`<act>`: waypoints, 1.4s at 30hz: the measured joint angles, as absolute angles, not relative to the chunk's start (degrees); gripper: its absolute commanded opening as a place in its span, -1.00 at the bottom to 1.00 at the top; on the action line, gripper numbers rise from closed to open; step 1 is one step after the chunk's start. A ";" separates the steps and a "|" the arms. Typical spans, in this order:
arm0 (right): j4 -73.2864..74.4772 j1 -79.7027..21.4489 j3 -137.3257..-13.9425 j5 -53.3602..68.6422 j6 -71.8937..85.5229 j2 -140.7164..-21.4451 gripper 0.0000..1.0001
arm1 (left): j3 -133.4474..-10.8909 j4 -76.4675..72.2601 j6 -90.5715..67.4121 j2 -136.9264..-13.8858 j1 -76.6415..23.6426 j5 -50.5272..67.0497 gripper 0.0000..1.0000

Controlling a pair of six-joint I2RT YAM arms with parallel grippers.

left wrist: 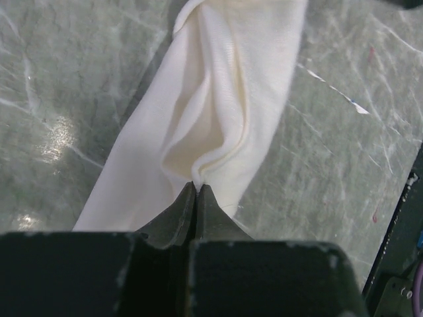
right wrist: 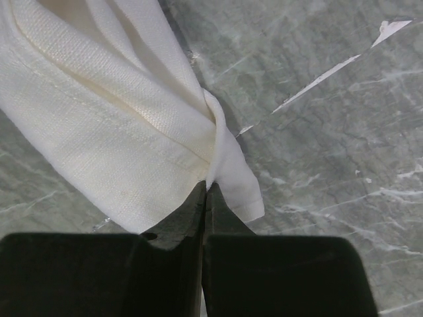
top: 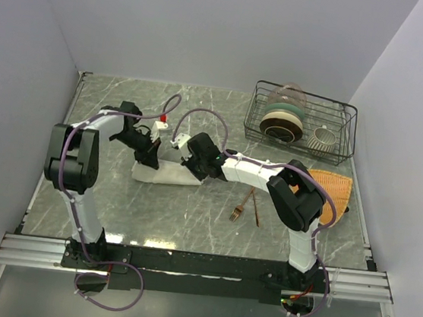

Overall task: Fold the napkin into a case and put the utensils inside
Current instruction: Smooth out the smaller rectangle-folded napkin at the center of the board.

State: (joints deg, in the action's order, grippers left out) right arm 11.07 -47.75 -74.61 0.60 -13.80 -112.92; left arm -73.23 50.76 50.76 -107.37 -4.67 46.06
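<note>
The cream-white napkin lies bunched in a long strip on the marble table, between the two arms. My left gripper is shut on its left end; in the left wrist view the napkin is pinched into a ridge at the closed tips. At the other end my right gripper is shut on a folded corner of the napkin, cloth caught between the closed tips. The copper fork and knife lie crossed on the table to the right, apart from both grippers.
A black wire rack with stacked bowls and a ribbed cup stands at the back right. An orange woven mat lies at the right, partly under the right arm. Walls close in the table on three sides.
</note>
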 measured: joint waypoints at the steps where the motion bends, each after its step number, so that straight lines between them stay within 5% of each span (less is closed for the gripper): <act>1: 10.98 -47.77 -74.61 0.43 -14.06 -112.95 -1.00 | -73.36 50.24 50.13 -108.47 -4.73 45.82 -0.98; 38: 4.23 -47.75 -71.99 -4.97 -27.64 -113.27 -1.00 | -85.41 54.59 36.93 -123.35 -2.61 51.57 -0.98; 42: 4.19 -47.75 -72.10 -5.19 -27.99 -113.32 -0.69 | -85.14 54.24 33.04 -125.45 -1.34 54.30 -0.98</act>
